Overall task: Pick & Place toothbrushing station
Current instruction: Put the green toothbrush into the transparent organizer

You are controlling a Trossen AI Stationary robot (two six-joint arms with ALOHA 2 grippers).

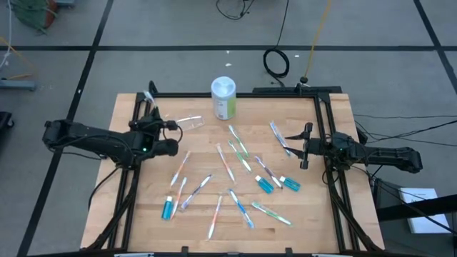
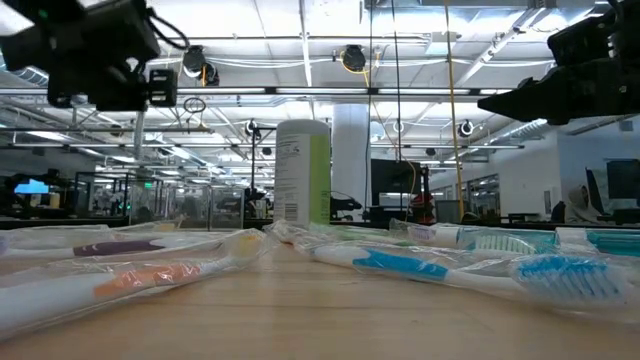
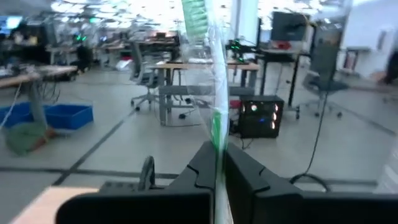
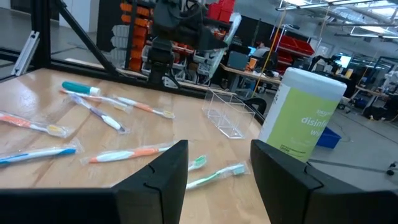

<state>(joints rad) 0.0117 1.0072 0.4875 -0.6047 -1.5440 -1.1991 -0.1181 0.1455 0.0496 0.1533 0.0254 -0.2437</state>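
Pinching a green toothbrush [image 3: 216, 124], left fingers [image 3: 202, 171] hover raised; right fingers [image 4: 155, 171] spread.

You are looking into a large open robotics lab or workshop. Rows of ceiling lights [image 2: 300, 20] are shining over benches. Desks [image 3: 186, 68] and office chairs [image 3: 144, 68] are standing on a grey floor [image 1: 178, 28] marked with dark lines, cables [image 1: 277, 63] are trailing across it, and red storage racks [image 4: 292, 37] are lining the back.
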